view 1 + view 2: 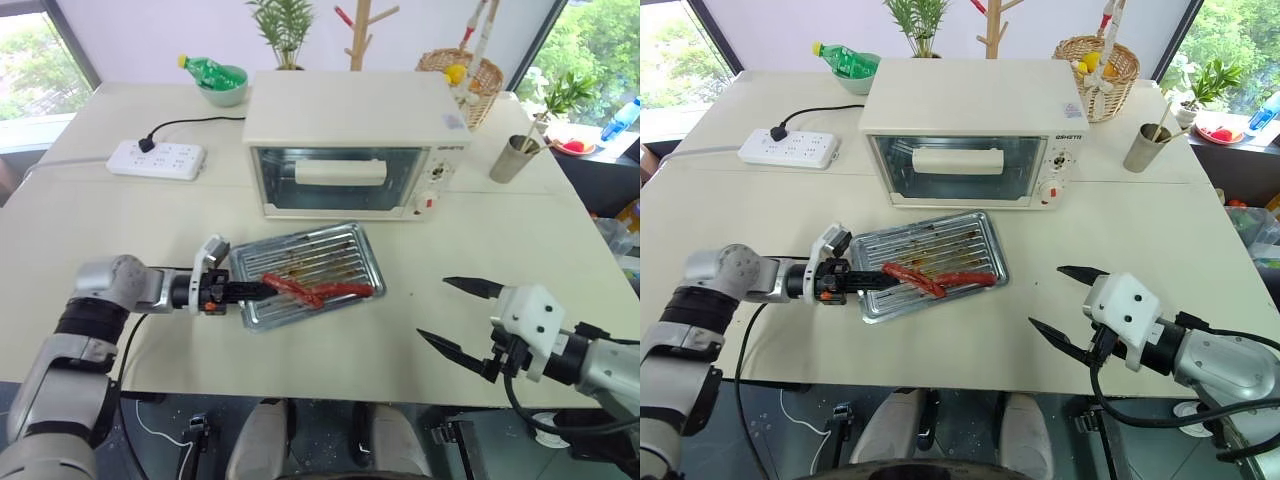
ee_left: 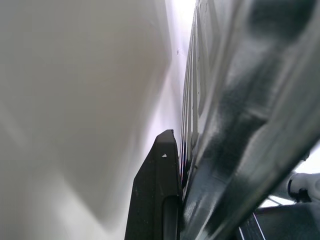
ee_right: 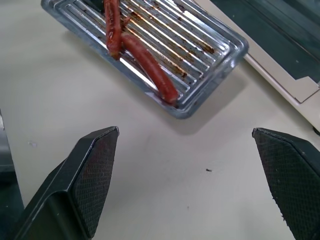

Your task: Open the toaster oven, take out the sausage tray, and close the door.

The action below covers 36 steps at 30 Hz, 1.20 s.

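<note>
From the left eye view, the cream toaster oven (image 1: 355,140) stands at twelve o'clock on the pale table (image 1: 120,250), and its glass door (image 1: 340,178) with the long bar handle (image 1: 340,172) is closed. The sausage tray (image 1: 305,272) lies on the table just in front of the oven, tilted a bit, with red sausages (image 1: 320,291) on its near side. The left gripper (image 1: 255,291) comes in from nine o'clock, and its black fingers are pinched shut on the tray's near left edge. The right gripper (image 1: 465,320) is at four o'clock, well apart from the tray, with its two fingers spread wide and nothing between them. A white power strip (image 1: 157,159) lies at ten o'clock, and a metal cup (image 1: 513,158) stands at two o'clock. In the left wrist view, a black finger (image 2: 157,195) is pressed against the tray's shiny ridged metal (image 2: 200,100). In the right wrist view, the two black fingers (image 3: 92,175) stand far apart over bare table, and the tray with its sausages (image 3: 145,60) lies beyond them, next to the oven's door.
</note>
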Tool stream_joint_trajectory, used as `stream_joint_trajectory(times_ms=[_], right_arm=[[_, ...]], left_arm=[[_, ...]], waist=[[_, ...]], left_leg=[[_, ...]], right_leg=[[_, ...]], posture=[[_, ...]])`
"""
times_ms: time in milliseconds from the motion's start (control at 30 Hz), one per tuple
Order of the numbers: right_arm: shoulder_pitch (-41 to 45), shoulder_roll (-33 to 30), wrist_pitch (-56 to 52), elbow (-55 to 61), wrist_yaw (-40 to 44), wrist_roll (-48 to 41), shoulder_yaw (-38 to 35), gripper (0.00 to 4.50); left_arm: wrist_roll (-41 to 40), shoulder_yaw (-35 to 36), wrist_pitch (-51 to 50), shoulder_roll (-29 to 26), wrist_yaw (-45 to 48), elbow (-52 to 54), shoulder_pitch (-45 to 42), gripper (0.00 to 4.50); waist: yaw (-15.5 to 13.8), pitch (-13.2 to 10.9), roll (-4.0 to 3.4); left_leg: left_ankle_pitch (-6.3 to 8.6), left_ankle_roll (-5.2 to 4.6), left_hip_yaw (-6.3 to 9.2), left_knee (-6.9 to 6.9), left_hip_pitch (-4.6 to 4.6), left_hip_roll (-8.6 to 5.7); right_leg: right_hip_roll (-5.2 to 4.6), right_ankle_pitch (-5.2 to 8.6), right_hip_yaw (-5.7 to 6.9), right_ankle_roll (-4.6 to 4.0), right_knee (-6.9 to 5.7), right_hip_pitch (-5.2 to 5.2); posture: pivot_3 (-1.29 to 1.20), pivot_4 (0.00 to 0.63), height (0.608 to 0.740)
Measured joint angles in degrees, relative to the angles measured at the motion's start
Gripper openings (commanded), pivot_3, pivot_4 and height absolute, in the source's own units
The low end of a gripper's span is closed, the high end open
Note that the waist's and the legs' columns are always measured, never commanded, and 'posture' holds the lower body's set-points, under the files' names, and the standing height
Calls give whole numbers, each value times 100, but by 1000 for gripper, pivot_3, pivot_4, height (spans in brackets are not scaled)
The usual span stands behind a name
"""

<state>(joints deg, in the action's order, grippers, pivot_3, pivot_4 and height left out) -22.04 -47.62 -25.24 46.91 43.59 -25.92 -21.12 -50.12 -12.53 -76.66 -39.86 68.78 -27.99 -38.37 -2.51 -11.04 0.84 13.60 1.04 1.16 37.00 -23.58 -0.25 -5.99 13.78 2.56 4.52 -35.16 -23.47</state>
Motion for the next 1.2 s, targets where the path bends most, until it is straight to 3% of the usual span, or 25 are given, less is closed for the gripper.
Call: stream_joint_trajectory(times_ms=[100, 200, 433, 600, 1033, 1200], right_arm=[[-118, 39, 1, 4, 2, 54, -29, 4394], [-142, 64, 2, 6, -9, 98, -36, 4500], [-112, 159, 4, 8, -59, 217, 54, 4500], [-43, 165, 28, -1, -49, 259, 151, 4500], [596, 157, 253, -546, 147, 406, 533, 4500], [897, 155, 203, -781, 282, 298, 565, 4500]], left_arm=[[415, -286, 139, 103, 316, -47, -213, 0], [820, -508, 313, 267, 520, -248, -414, 1003], [1102, -630, 427, 423, 1047, -453, -573, 4322], [1218, -581, 493, 366, 1076, -589, -614, 4322], [1334, -88, 982, -797, 1122, -183, 38, 4322], [1610, 262, 2362, -1541, 1123, 618, 949, 4322]], waist=[[-6, 4, -7], [-8, 11, -18], [8, 11, -17], [40, 16, -21], [227, 21, -19], [344, 22, -23]], left_leg=[[4, -8, 0, 1, 0, -4], [4, -10, 0, 6, 0, -6], [6, -15, 5, 10, 3, -3], [6, -15, 7, 12, 16, 6], [8, -19, 14, -4, 23, 95], [9, -18, -4, -22, 26, 122]], right_leg=[[-2, 0, 0, 1, 1, 4], [-1, 1, 1, 2, 1, 6], [6, 2, 7, 5, 0, 13], [12, 6, 7, 24, -1, 21], [103, -7, 7, -12, -27, -11], [102, -21, -11, -40, -26, -35]], posture=[[0, 150, 740], [0, 150, 740], [0, 150, 740], [0, 150, 740], [0, 150, 740], [0, 150, 740]])
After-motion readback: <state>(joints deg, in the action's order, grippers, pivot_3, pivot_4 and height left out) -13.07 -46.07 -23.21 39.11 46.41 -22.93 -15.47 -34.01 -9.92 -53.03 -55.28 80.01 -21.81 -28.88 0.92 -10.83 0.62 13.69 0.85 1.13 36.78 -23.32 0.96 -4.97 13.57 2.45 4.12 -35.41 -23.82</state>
